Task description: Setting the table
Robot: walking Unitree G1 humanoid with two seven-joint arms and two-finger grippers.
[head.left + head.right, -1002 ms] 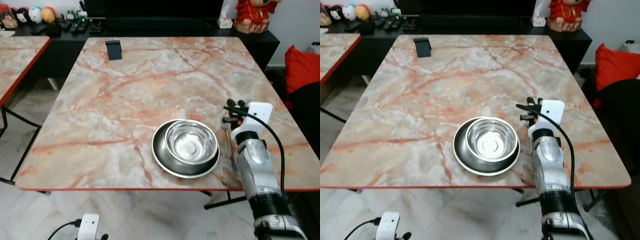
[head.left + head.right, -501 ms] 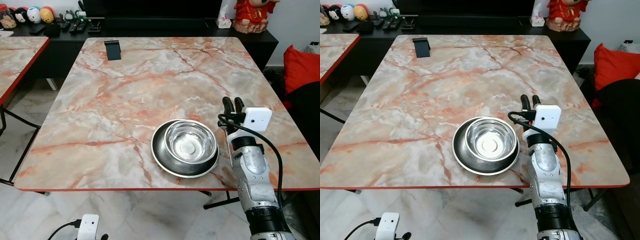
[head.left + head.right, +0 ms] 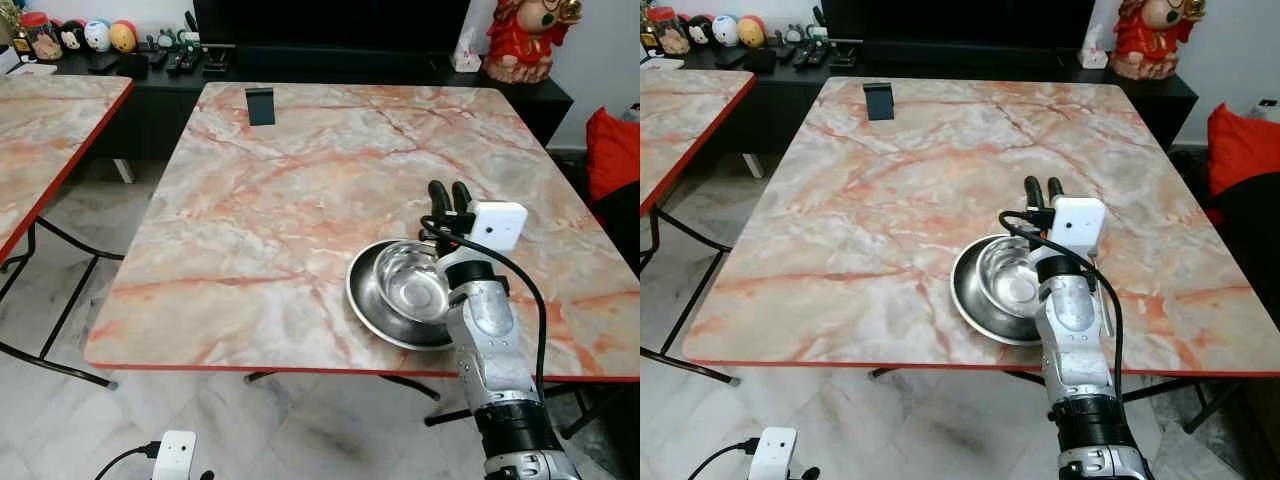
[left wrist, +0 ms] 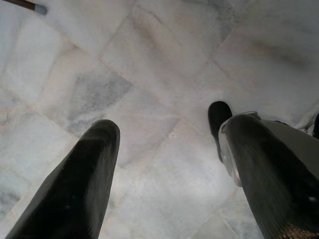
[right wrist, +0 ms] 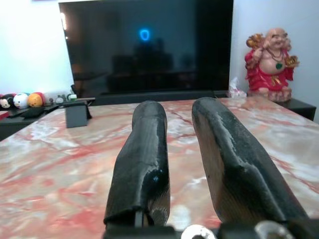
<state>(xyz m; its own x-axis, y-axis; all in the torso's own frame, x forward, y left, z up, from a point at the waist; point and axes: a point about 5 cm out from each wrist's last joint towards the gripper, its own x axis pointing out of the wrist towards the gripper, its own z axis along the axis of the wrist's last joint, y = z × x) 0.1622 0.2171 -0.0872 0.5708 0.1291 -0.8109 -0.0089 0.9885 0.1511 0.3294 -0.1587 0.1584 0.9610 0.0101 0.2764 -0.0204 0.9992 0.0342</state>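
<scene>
At about 7 o'clock in the left eye view the left gripper (image 4: 164, 174) hangs idle beside the robot, its two black fingers spread wide apart and empty over the pale marble floor tiles (image 4: 149, 74); it has no part in this step.

On the marble dining table (image 3: 300, 190), a small black stand (image 3: 260, 105) sits near the far edge at 11 o'clock, well apart from the place setting. Nearer the front edge, at about 4 o'clock, a steel bowl (image 3: 410, 282) is nested inside a wider steel plate (image 3: 365, 305), stacked as one setting in front of a seat. In the right eye view a slim utensil (image 3: 1102, 305), probably a spoon or fork, lies on the table just beside the plate at its 3 o'clock side, mostly hidden by the forearm, placed where a diner's hand would reach it.

The right gripper (image 3: 450, 193) is raised above the table, past the bowl's far rim, pointing toward 12 o'clock. Its fingers (image 5: 144, 159) stand a narrow gap apart with nothing between them, so it is released, not clenched on anything. I judge the setting near done, and the arm's next need is a clear lift without clipping the bowl rim.

Beyond the table, a red seated figurine (image 3: 525, 40) stands on the dark sideboard at 1 o'clock.
</scene>
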